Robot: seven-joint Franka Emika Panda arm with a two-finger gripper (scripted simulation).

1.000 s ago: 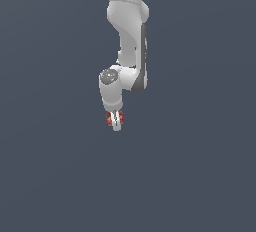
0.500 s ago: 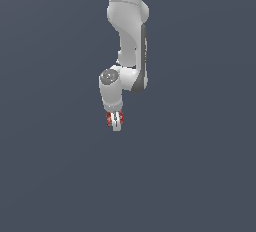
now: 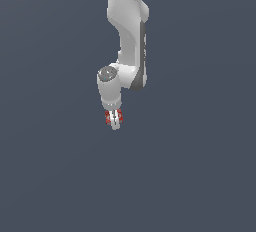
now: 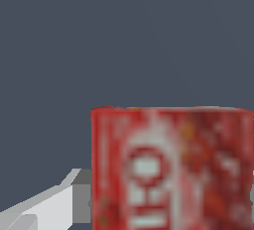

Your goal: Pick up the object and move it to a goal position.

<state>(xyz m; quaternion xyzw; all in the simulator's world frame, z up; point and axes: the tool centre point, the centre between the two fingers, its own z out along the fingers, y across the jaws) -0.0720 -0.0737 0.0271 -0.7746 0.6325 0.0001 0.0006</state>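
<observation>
Pincer point(image 3: 115, 121) points down, clamping the red object point(image 3: 108, 117)

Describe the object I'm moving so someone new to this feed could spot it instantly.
Follow the white arm down to its end effector at the lower tip. The red box sits pinched between the fingers there. It is the only red thing in view, with white label-like markings against a plain dark grey background.

Exterior view frames the arm point(image 3: 127, 36) from afar; wrist view hugs the object point(image 4: 171, 169).
</observation>
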